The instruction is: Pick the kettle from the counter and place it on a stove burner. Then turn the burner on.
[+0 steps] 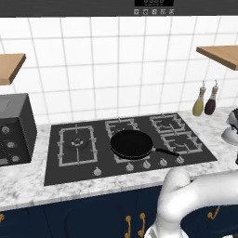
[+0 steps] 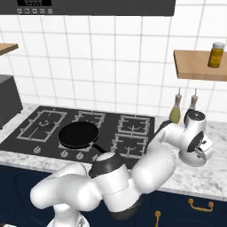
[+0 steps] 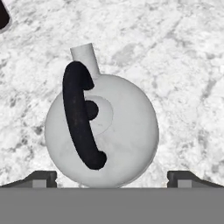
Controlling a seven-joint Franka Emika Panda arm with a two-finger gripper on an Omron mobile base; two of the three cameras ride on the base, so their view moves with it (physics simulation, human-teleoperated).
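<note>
Silvery-white, the kettle point(image 3: 103, 131) is sitting on the marble counter point(image 3: 175, 52) while the gripper point(image 3: 112, 177) is hovering over it, jaws spread wide, gripping nothing.

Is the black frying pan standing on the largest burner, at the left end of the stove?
No. The frying pan sits on the middle grates, while the stove burner at the left end carries nothing.
</note>
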